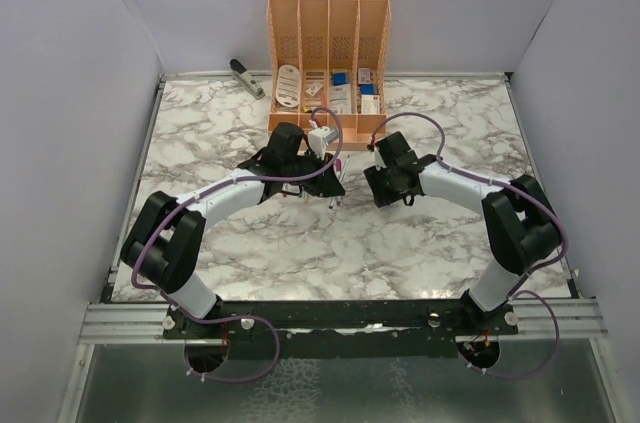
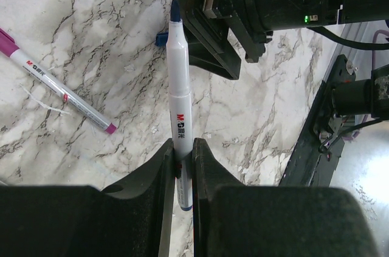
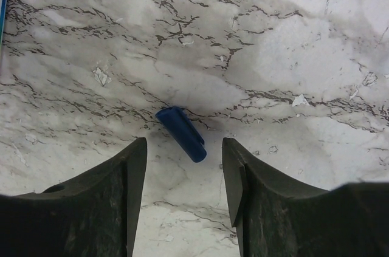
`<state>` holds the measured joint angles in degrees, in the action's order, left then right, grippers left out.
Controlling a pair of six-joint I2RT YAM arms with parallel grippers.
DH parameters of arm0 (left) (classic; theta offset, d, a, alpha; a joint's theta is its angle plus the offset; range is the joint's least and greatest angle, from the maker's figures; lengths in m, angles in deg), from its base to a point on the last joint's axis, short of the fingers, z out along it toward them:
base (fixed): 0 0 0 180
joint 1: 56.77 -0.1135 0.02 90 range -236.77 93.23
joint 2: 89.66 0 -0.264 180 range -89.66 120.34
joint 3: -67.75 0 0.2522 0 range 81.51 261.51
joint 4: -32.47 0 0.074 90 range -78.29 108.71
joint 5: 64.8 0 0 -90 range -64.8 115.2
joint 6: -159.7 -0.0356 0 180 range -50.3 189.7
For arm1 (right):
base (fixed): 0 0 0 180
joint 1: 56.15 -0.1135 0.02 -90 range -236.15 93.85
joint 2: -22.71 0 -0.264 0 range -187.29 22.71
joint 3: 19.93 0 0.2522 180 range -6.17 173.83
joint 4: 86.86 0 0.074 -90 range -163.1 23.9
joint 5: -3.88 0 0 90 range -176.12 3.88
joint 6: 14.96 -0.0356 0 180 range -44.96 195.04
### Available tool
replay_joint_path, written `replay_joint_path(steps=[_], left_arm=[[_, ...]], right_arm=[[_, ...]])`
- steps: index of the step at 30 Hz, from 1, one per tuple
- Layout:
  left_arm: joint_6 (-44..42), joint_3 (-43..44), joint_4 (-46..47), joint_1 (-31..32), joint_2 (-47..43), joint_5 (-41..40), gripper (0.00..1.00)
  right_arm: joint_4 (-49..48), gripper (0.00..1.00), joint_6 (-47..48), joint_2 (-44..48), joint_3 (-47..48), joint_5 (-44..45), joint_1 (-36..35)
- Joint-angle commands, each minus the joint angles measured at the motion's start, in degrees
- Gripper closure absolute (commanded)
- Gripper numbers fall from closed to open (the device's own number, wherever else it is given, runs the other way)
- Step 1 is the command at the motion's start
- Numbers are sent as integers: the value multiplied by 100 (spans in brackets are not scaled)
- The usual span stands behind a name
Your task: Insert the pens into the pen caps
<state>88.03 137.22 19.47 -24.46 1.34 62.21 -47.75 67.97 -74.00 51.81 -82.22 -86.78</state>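
Observation:
My left gripper point(image 2: 184, 147) is shut on a white pen point(image 2: 181, 87) with a blue tip. The pen sticks straight out ahead of the fingers, its tip toward the right arm's gripper point(image 2: 273, 2). A blue pen cap point(image 3: 181, 133) lies slanted on the marble, loose, just ahead of and between the spread fingers of my right gripper point(image 3: 184, 145), which is open and not touching it. A bit of that cap point(image 2: 161, 37) shows behind the held pen. A second pen point(image 2: 61, 84) with a purple tip lies flat on the table to the left. From above, both grippers point(image 1: 338, 171) point(image 1: 375, 165) meet mid-table.
A peach desk organizer point(image 1: 328, 63) with small items stands at the back centre, close behind the grippers. A black-and-silver stapler point(image 1: 246, 77) lies at the back left. White walls close in the marble table point(image 1: 200, 123) on three sides.

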Motion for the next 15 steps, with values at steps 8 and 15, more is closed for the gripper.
replay_joint_path(steps=[8,15], left_arm=[[68,23,194,-58,58,223,100],[86,21,214,-72,54,253,100]], right_arm=[[-219,52,145,-296,82,155,13],[-267,56,98,-463,108,184,13]])
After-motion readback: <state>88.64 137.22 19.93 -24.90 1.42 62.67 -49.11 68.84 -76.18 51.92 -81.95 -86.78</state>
